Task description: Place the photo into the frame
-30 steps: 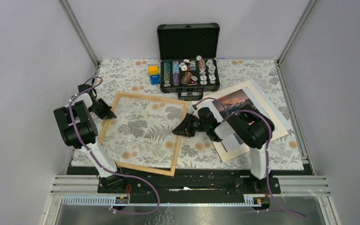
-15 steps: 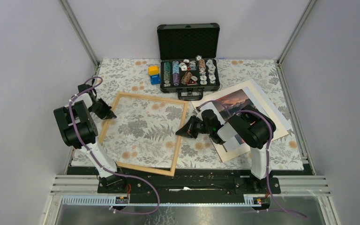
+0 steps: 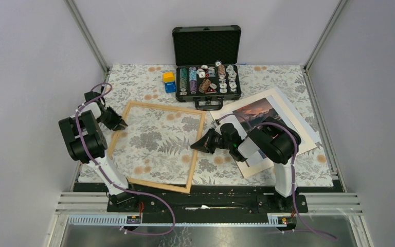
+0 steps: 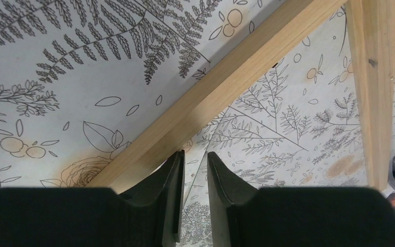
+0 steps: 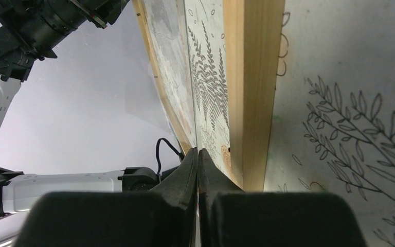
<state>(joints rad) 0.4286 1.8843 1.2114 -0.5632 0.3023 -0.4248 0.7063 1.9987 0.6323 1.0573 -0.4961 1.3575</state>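
The light wood frame [image 3: 157, 185] lies flat on the floral cloth at centre left. A thin clear pane sits in it. My right gripper [image 3: 194, 146] is at the frame's right rail, shut on the pane's edge, with the rail [image 5: 252, 77] just beside its tips [image 5: 198, 152]. My left gripper [image 3: 118, 123] is at the frame's left rail [image 4: 226, 77]. Its jaws [image 4: 195, 159] stand a narrow gap apart, with the pane's thin edge running between them. The sunset photo [image 3: 259, 110] with its white border lies to the right, partly hidden by my right arm.
An open black case [image 3: 207, 46] of poker chips stands at the back centre, its handle near the frame's far right corner. Yellow and blue cubes [image 3: 169, 81] sit left of the case. A pale sheet [image 3: 302, 117] lies under the photo. Enclosure walls stand on both sides.
My right gripper has shifted slightly along the frame's right rail and has closed. The left arm, the frame and the photo have not visibly moved.
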